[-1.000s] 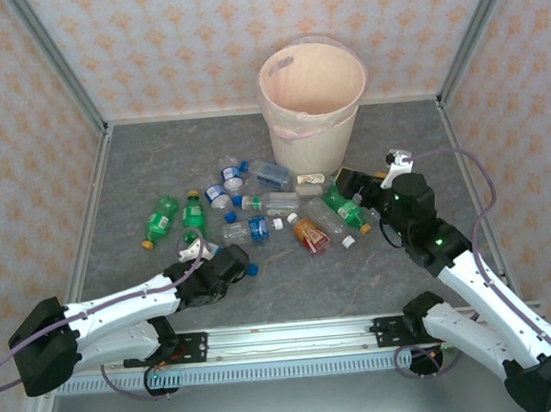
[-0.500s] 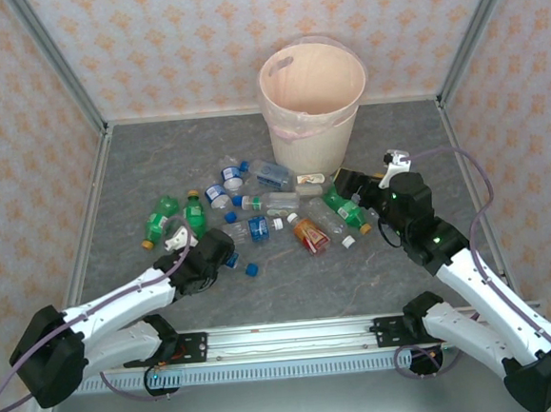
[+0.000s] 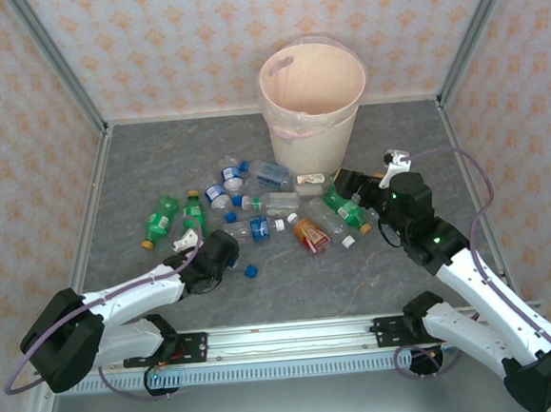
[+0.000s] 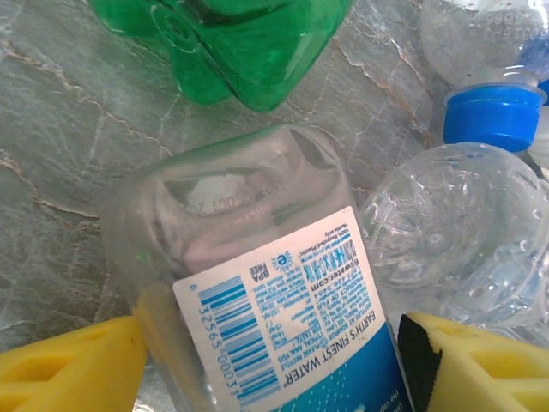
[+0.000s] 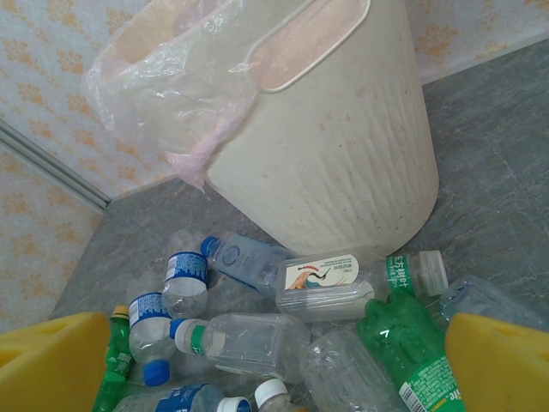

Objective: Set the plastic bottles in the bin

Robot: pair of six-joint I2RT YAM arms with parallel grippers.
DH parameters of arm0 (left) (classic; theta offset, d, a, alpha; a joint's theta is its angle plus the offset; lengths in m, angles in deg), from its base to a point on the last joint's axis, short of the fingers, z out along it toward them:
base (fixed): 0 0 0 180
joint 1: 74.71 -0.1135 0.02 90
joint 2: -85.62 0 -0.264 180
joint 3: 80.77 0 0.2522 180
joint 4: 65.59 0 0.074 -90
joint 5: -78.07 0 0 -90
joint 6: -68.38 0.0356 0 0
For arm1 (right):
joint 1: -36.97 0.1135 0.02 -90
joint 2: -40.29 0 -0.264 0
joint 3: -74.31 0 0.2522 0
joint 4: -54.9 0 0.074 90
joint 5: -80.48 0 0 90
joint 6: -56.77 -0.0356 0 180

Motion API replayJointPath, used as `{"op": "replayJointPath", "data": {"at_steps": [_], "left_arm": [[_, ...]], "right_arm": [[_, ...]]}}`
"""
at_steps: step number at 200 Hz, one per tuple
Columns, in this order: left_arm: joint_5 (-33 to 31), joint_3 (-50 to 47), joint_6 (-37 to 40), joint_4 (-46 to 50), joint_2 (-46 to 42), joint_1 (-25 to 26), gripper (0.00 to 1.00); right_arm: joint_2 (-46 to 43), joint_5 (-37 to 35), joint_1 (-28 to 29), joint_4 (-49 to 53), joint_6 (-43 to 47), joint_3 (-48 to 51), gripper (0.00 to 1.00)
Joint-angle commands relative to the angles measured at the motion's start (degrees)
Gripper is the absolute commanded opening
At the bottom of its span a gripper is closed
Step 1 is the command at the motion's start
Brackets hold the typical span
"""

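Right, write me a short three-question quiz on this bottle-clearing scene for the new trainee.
1. True or false: the bin lies tipped on its side.
2. What sits between the fingers of the left gripper? A a metal can; B a clear bottle with a blue-and-white label; C a sponge.
3. Short answer: which is nearer the bin, the left gripper or the right gripper?
Key: 1 false, it stands upright; 2 B; 3 the right gripper.
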Motion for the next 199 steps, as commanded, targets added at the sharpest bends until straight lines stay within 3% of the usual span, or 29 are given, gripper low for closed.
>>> {"op": "replayJointPath", "data": {"at_steps": [1,64,133,199], "left_arm": [[1.31,-1.74,0.92,0.47,1.15,-0.50,0.70],[-3.72,2.12,2.59,8.43,-6.52,-0.50,0.54],[-5.73,11.16,5.85,12.37,-10.11,-0.52,0.55],[-8.18,27.57,15.03,11.49,-4.25,-0.46,0.55]], "right_arm": [[-0.34,-0.15,0.16,-0.16,-0.50,-1.25,1.00],[-0.43,-0.33,0.16,-0.12,-0.76,-1.34,1.00],[-0.71,0.03,0.16,0.12,-1.40,-1.27,1.00],[-2.01,-0.95,0.16,0.96,-2.14,-0.91,1.00]]}}
